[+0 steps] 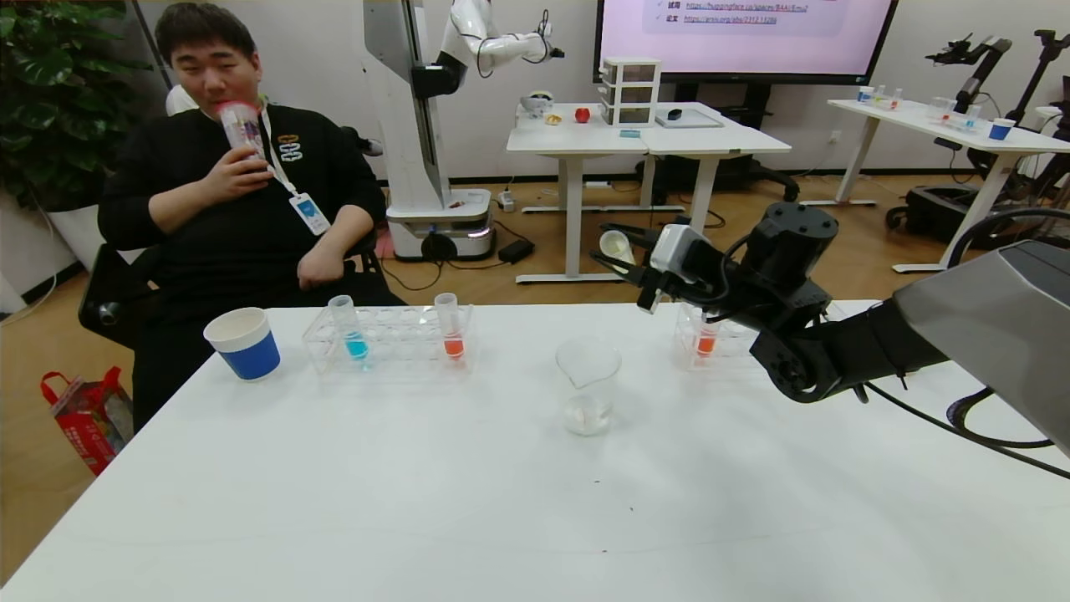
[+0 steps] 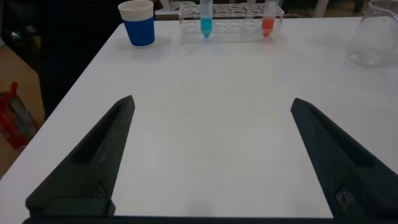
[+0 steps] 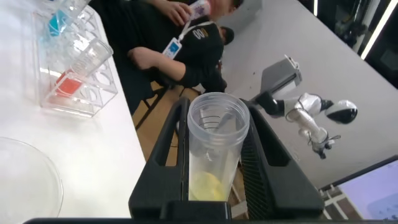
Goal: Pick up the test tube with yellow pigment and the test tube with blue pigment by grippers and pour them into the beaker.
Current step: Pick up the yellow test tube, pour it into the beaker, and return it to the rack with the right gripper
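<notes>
My right gripper (image 1: pixel 625 252) is shut on the test tube with yellow pigment (image 1: pixel 617 246) and holds it tilted, mouth pointing left, above and behind the beaker (image 1: pixel 588 385). In the right wrist view the tube (image 3: pixel 214 155) sits between the black fingers (image 3: pixel 165 149) with yellow liquid pooled near its bottom. The test tube with blue pigment (image 1: pixel 354 334) stands upright in the clear rack (image 1: pixel 393 344) at the back left. My left gripper (image 2: pixel 212 101) is open and empty, low over bare table in front of that rack. The beaker looks nearly empty.
An orange-red tube (image 1: pixel 451 331) stands in the left rack, another (image 1: pixel 705 339) in a second rack behind my right arm. A blue-and-white paper cup (image 1: pixel 243 343) stands at the back left. A seated person (image 1: pixel 238 192) is close behind the table's far edge.
</notes>
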